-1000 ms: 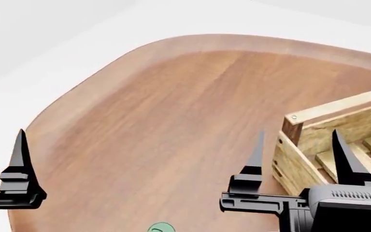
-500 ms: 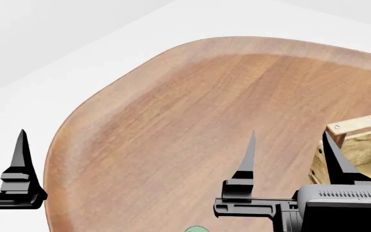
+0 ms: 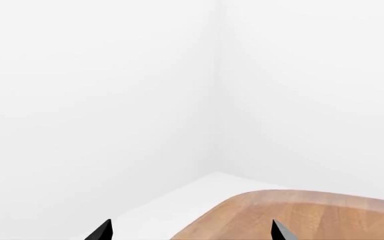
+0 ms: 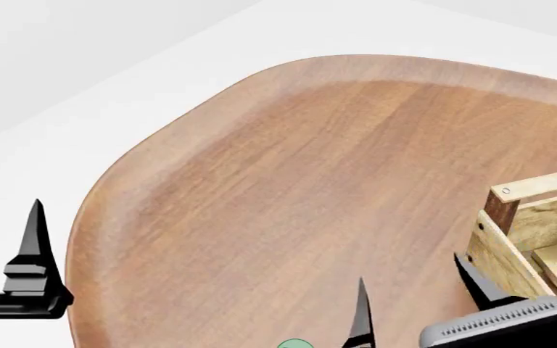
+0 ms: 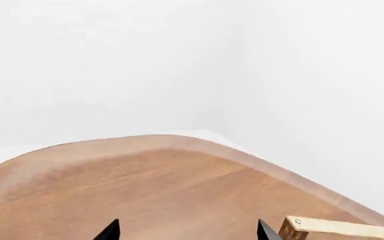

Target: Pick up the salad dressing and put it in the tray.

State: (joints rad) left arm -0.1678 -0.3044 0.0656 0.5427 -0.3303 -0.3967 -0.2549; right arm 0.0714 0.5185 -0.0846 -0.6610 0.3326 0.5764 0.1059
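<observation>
Both jaws spread and empty; salad dressing [image 4: 296, 344], only a green cap at the bottom edge, left of the right gripper [image 4: 409, 304], likely light, rigid, slippery — grasp mid-body.

Most of the counter [image 4: 289, 181] lies bare and open from its far edge to the near side. The tray [image 4: 535, 225] blocks the right side, its corner post standing just beside the right gripper [image 4: 416, 301].
</observation>
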